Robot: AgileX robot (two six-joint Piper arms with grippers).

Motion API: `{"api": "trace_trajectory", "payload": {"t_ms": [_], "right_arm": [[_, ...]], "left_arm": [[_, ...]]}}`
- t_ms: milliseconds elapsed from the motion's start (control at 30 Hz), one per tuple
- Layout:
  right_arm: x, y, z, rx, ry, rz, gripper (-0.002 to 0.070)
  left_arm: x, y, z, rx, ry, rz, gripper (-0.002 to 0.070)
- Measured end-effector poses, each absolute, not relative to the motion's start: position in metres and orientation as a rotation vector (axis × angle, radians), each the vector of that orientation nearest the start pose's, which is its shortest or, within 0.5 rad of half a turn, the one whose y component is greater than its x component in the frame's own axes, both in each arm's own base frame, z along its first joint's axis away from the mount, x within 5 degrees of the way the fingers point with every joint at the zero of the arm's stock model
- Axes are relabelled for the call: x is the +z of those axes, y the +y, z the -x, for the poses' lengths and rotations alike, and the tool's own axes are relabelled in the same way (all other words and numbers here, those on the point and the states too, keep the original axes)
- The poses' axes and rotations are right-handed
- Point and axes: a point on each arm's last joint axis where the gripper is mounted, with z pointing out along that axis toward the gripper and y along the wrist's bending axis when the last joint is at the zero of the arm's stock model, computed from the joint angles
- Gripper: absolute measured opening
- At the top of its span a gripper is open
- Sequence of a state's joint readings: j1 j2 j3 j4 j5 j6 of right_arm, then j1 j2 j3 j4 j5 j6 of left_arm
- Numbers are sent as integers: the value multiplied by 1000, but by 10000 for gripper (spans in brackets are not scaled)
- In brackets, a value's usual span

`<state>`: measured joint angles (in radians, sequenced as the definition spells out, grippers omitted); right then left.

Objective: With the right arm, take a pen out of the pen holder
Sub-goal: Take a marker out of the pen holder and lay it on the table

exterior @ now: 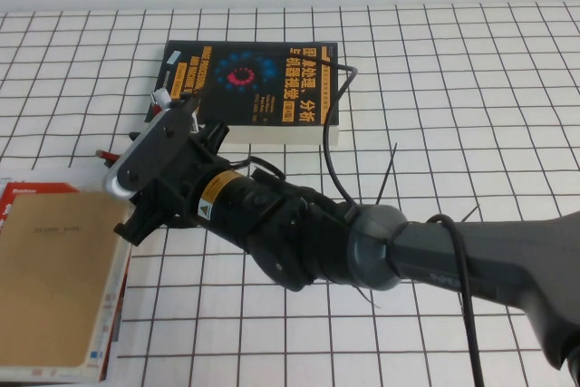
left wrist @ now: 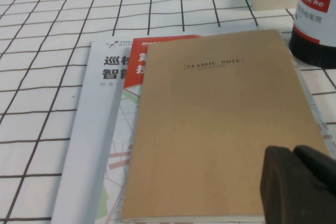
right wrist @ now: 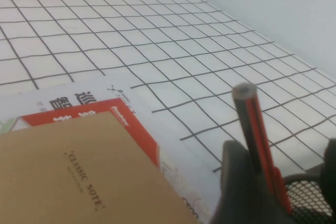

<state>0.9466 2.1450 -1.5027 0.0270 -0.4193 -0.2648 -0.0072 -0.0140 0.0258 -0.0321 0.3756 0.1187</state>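
Note:
In the right wrist view a red and black pen (right wrist: 256, 135) stands up out of a black mesh pen holder (right wrist: 310, 205). My right gripper (right wrist: 286, 182) is open around it. The pen lies against one finger (right wrist: 239, 182), and the other finger (right wrist: 331, 166) stands well apart. In the high view the right gripper (exterior: 134, 215) is stretched across to the table's left side, and the arm hides the holder. The left wrist view shows the holder (left wrist: 316, 19) as a black cup with a red and white label, past the notebook. My left gripper (left wrist: 300, 184) hangs shut over a brown notebook (left wrist: 220, 129).
The brown notebook (exterior: 54, 278) lies on a red-covered book and a white booklet (left wrist: 100, 108) at the front left. A dark book (exterior: 249, 88) lies at the back centre. Black cables (exterior: 340, 151) loop above the right arm. A white gridded cloth (exterior: 453, 88) covers the table.

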Motion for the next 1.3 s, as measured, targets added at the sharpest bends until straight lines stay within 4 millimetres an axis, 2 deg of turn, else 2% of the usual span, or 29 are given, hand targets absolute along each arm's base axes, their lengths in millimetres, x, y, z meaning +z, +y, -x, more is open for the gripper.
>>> {"api": "trace_trajectory", "payload": {"t_ms": [200, 433, 933, 1300], "right_arm": [[206, 408, -305, 500, 1454, 956, 297], [205, 412, -309, 496, 1457, 962, 295], [204, 412, -309, 496, 1457, 966, 293], [210, 417, -307, 508, 1437, 964, 283]], "left_arm": [[171, -1, -52, 45, 1868, -98, -4], [171, -1, -52, 45, 1868, -98, -4], [171, -1, -52, 45, 1868, -98, -4], [171, -1, -52, 45, 1868, -98, -4]]}}
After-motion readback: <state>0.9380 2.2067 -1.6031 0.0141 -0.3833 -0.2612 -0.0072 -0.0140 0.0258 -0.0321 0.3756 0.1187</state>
